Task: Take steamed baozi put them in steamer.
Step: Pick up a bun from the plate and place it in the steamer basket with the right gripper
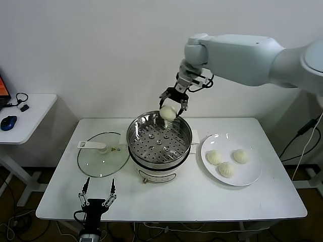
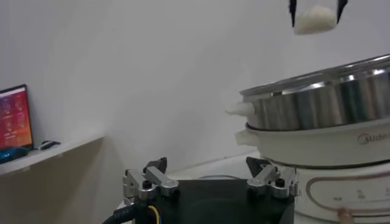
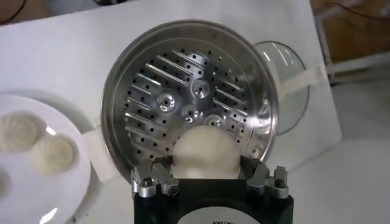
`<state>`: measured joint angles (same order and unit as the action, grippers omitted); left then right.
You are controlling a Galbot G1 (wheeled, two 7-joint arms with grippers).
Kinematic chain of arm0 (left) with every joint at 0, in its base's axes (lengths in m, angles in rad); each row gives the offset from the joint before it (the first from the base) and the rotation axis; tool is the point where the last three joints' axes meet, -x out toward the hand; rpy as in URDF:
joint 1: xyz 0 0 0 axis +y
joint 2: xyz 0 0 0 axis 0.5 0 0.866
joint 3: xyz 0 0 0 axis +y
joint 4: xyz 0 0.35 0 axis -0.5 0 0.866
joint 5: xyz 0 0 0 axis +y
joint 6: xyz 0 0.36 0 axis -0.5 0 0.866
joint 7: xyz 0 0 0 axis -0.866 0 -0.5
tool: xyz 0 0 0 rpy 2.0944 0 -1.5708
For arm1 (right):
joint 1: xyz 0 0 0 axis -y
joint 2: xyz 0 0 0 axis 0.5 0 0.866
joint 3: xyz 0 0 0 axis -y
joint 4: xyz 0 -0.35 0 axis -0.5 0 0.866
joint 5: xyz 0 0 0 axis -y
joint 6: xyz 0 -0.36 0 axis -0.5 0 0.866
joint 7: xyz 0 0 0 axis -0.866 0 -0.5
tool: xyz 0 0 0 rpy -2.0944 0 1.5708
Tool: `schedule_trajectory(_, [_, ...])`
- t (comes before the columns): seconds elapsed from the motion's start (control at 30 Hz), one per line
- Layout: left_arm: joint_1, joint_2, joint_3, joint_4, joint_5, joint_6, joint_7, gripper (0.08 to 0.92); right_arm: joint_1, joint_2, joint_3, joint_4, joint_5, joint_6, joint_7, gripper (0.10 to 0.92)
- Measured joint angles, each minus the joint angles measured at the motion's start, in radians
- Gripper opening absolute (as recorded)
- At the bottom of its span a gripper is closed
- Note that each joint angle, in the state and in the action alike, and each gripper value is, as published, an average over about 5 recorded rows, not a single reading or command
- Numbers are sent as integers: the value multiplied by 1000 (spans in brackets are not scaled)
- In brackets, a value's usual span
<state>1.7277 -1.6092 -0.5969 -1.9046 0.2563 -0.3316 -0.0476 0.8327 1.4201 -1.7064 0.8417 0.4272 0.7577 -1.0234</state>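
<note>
Placement of the first smooth cream-white baozi bun (image 1: 168, 112) is in hand: from the head view it is seen between the spread fingers of the right gripper (image 1: 174, 103), above the far rim of the shiny round steel steamer (image 1: 136, 133), while three buns (image 1: 228, 163) wait on the round white plate (image 1: 250, 176) beside the steamer. In the left wrist view the left gripper (image 2: 210, 181) is parked with fingers released, near the steamer's white base. In the right wrist view the bun is seen over the perforated tray (image 3: 177, 91), with contact against the fingers not discernible, so a full release onto the tray and a lift clear are judged to be called for.
</note>
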Motion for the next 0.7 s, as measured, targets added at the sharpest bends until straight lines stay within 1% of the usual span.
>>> schedule_trajectory(0.3, [-5, 0, 0, 2, -9, -2, -2, 823, -110, 116, 69, -162, -142, 62, -12, 738])
schedule_trajectory(0.7, [-16, 0, -8, 20, -14, -6, -3, 823, -222, 175, 115, -268, -242, 66, -17, 738])
